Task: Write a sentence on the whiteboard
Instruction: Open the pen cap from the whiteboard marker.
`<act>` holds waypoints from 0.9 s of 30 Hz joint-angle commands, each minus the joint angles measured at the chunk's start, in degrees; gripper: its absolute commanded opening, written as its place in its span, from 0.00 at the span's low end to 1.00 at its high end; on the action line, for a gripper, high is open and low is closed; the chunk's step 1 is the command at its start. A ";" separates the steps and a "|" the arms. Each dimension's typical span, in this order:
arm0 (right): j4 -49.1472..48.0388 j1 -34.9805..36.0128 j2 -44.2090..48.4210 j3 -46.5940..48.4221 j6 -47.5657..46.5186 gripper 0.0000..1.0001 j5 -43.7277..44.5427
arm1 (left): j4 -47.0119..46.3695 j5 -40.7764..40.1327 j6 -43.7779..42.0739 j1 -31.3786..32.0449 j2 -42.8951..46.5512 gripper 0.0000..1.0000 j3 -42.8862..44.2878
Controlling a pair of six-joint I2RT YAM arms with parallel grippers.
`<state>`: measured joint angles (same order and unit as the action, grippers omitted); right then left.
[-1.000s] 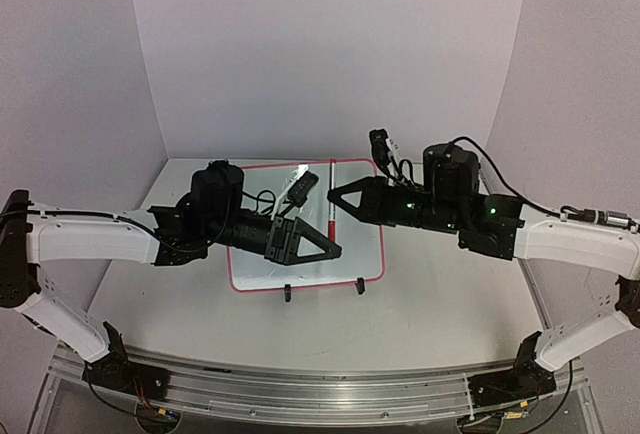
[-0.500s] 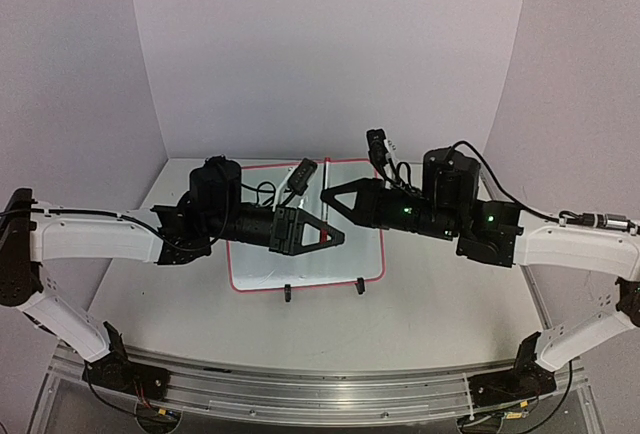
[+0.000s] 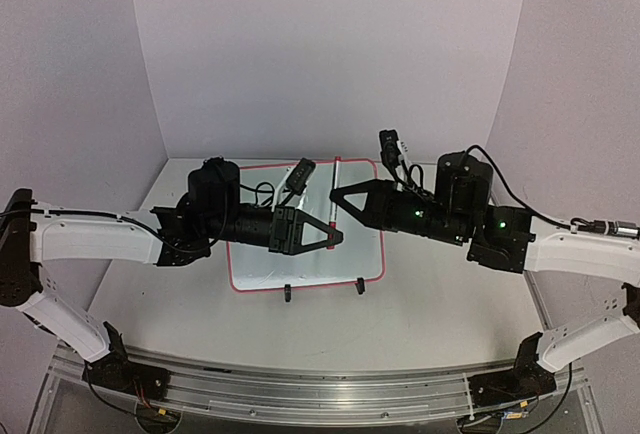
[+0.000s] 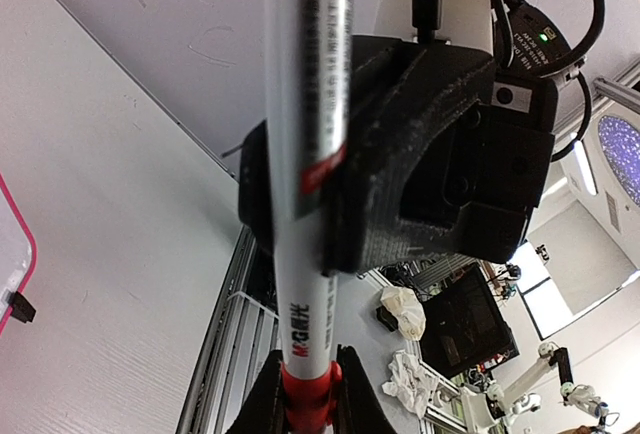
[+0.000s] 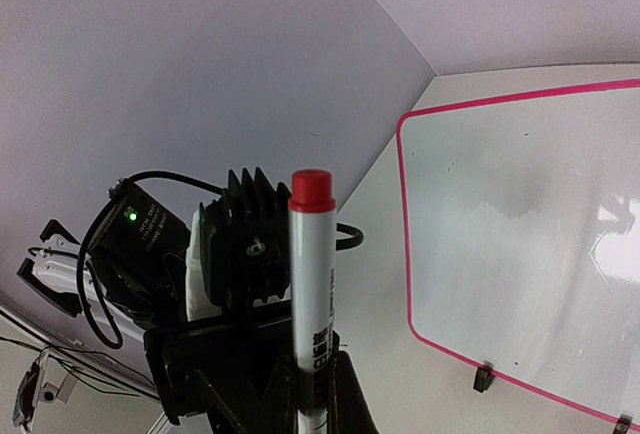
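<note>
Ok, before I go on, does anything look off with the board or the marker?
Nothing stands out. The whiteboard lies flat with no writing, only glare. The marker is held in the air over it, its red end in the left hand, its barrel in the right hand.

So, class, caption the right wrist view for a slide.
Red-capped marker clamped in the right jaws, pink-framed whiteboard beyond.

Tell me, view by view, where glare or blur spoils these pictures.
Top external: sharp and evenly lit, with dull reflections on the glossy whiteboard. Left wrist: the marker fills the frame, its upper barrel soft and washed out. Right wrist: marker crisp, bright glare patches on the board's right side.
</note>
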<state>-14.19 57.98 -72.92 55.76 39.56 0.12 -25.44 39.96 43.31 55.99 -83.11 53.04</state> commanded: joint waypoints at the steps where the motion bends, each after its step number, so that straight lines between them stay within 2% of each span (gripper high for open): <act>1: -0.25 0.05 1.82 -0.62 -0.15 0.12 0.81 | -4.44 1.91 -0.40 0.25 1.78 0.00 -0.92; 3: 1.54 0.09 2.00 -0.03 -0.28 0.31 0.37 | -3.57 2.03 -1.20 0.27 1.89 0.00 -0.92; 5: 4.39 0.05 1.86 1.21 -0.55 0.39 -1.88 | -2.44 2.19 -2.01 0.25 1.86 0.00 -0.66; 7: 5.81 0.06 1.43 1.84 -0.75 0.42 -2.72 | -2.15 2.85 -2.34 0.28 1.63 0.00 -0.54; 13: 6.11 0.10 -0.53 3.29 -1.31 0.42 -5.10 | -0.14 4.10 -2.77 0.31 -0.35 0.00 1.23; 19: 6.27 0.04 -2.13 4.72 -1.98 0.34 -5.82 | -0.64 5.58 -2.46 0.35 -1.92 0.00 1.83; 24: 6.30 0.09 -2.26 4.80 -1.77 0.16 -5.40 | -0.75 5.56 -2.84 0.45 -1.99 0.00 2.23; 27: 6.44 0.09 -2.28 4.60 -1.53 0.00 -4.81 | -0.71 5.58 -3.17 0.44 -2.20 0.00 2.58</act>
<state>-7.45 57.98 -74.93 58.26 38.67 -4.74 -25.50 44.34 41.32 56.14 -85.03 52.49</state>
